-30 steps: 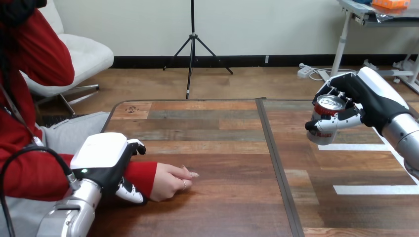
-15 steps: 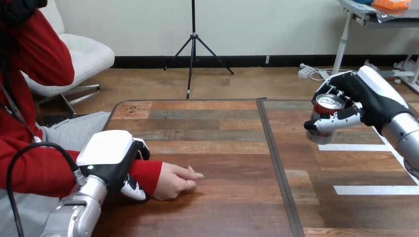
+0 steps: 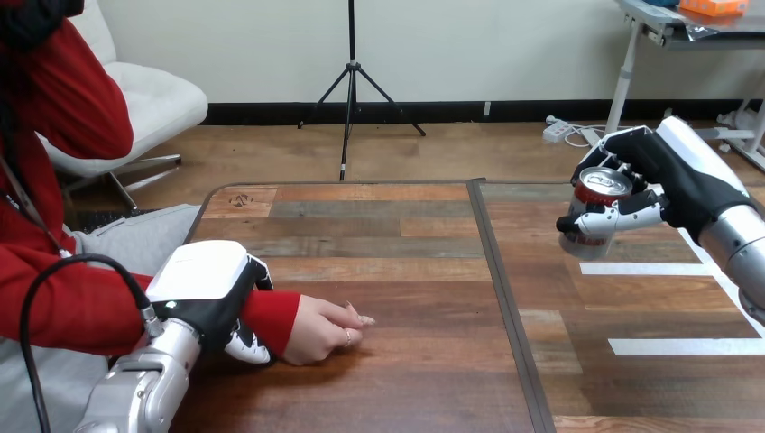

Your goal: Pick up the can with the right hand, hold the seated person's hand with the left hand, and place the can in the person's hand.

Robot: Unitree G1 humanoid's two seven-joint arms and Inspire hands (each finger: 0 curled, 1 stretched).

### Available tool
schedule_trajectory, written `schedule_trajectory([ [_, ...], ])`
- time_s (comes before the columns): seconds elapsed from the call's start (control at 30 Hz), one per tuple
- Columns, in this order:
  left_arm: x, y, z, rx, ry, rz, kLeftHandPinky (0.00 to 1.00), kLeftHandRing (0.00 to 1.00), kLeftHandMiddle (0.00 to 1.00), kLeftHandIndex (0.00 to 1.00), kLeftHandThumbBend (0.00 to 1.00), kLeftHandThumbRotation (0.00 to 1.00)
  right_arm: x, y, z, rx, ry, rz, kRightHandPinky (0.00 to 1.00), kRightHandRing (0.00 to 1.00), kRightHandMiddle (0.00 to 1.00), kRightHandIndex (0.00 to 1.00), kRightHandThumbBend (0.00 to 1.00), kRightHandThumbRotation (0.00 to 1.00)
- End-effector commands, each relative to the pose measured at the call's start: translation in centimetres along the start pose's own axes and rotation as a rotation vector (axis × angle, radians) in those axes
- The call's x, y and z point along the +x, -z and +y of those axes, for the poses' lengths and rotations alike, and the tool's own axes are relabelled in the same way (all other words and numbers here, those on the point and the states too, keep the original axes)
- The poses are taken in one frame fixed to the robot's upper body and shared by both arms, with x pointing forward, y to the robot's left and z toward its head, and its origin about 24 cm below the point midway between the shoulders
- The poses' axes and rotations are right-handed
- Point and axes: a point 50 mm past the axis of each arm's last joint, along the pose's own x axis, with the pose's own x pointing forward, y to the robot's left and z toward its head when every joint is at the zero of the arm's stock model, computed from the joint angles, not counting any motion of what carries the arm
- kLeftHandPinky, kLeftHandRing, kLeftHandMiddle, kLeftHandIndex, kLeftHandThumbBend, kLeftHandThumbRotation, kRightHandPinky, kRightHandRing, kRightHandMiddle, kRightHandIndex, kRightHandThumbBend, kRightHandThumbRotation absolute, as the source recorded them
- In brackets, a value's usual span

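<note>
My right hand [image 3: 672,180] clasps the can [image 3: 597,212] above the worktop [image 3: 406,271] near its right edge; my left hand [image 3: 203,293] wraps the person's wrist [image 3: 271,316]. I'd carry it over upright, slowly.

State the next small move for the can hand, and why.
Probably carry the red-and-silver drink can leftward over the wooden table toward the person's hand. The right hand grips the can, lifted above the table's right part; the left hand is curled round the person's red-sleeved wrist, and the person's hand rests loosely curled on the table, far from the can.
</note>
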Motion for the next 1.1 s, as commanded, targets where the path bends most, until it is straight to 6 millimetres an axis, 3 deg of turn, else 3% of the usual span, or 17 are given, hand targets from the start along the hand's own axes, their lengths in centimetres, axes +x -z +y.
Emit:
schedule_trajectory([
  [0.0, 0.67, -0.53, 1.02, 0.019, -0.008, -0.014, 0.40, 0.47, 0.50, 0.52, 0.86, 0.00, 1.31, -2.44, -3.95, 0.009, 0.127, -0.090, 0.35, 0.37, 0.44, 0.49, 0.70, 0.00],
  [0.63, 0.45, -0.92, 1.06, -0.035, 0.098, 0.055, 0.24, 0.33, 0.39, 0.38, 0.83, 0.00, 1.32, -2.44, -3.84, 0.024, 0.128, -0.092, 0.34, 0.37, 0.44, 0.49, 0.70, 0.00],
  [1.07, 0.12, -1.13, 1.35, -0.041, 0.147, 0.063, 0.18, 0.27, 0.35, 0.38, 0.79, 0.00, 1.42, -2.65, -3.75, 0.020, 0.128, -0.102, 0.34, 0.37, 0.44, 0.49, 0.70, 0.00],
])
